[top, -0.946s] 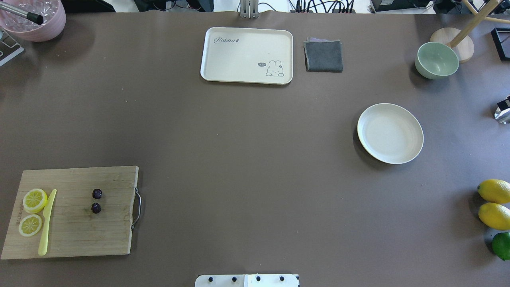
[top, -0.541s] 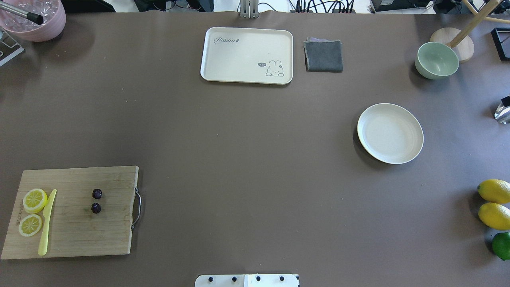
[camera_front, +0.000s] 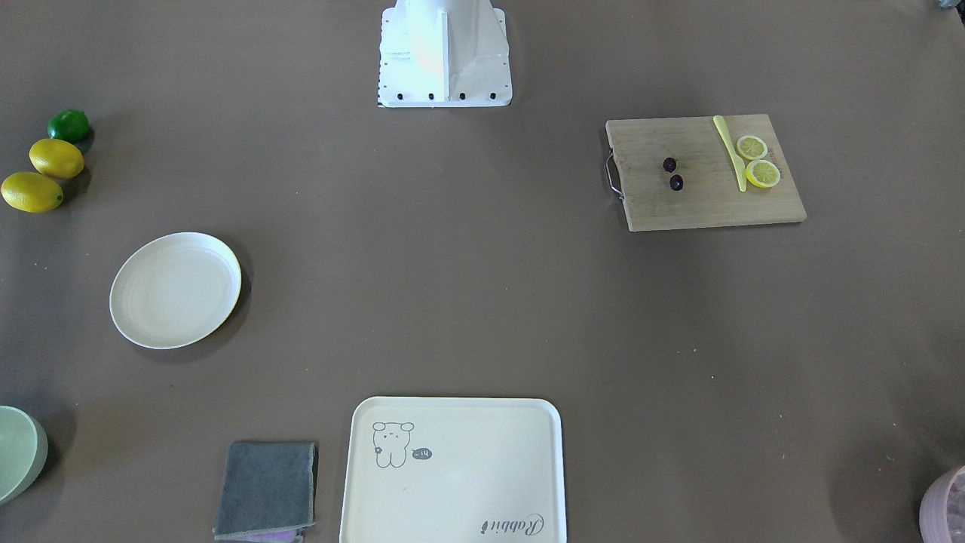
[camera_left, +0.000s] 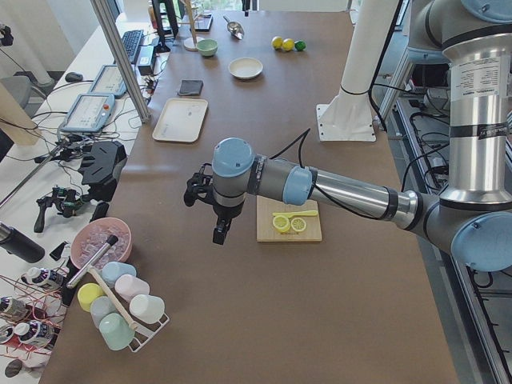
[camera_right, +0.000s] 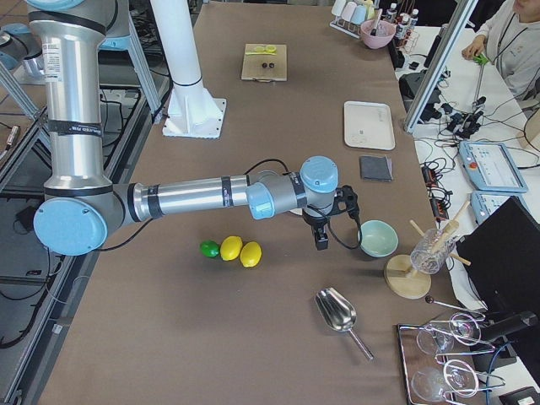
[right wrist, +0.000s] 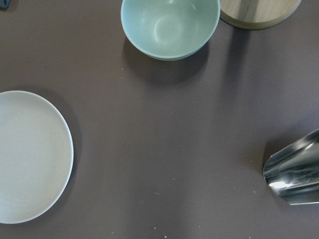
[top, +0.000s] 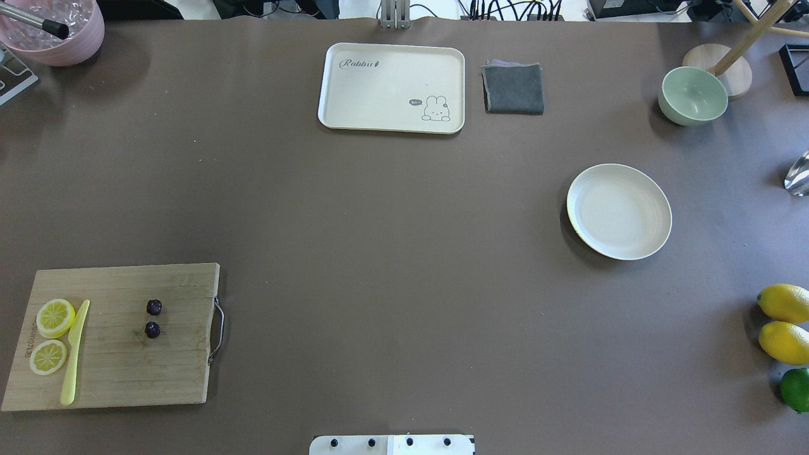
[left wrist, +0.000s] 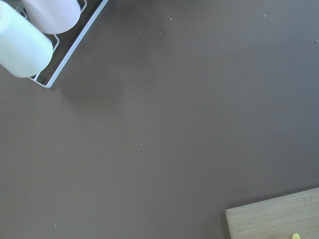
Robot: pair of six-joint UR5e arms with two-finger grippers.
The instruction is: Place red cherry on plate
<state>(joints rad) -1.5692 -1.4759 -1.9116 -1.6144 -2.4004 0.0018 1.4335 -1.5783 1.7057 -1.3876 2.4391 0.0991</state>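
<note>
The red cherry [top: 153,308] is a dark pair lying on the wooden cutting board [top: 170,366] at the near left of the table, seen also in the front view as the cherry [camera_front: 669,164]. The plate [top: 619,211] sits bare on the right side, far from the board, and its edge shows as the plate [right wrist: 30,157]. No gripper appears in the overhead or front views. My left gripper [camera_left: 220,234] hangs above the table just left of the board. My right gripper [camera_right: 321,242] hovers beyond the plate, near the green bowl. I cannot tell whether either is open or shut.
Two lemon slices [top: 54,317] and a yellow knife [top: 74,354] share the board. A cream tray [top: 354,120] and grey cloth [top: 513,88] lie at the far edge. A green bowl [top: 693,96], metal scoop [right wrist: 294,174], lemons [top: 784,322] and a lime [top: 795,389] are at the right.
A black part of my right gripper that showed at the overhead view's right edge, above the scoop, has slid out of that view. The cherry and plate have not moved.
</note>
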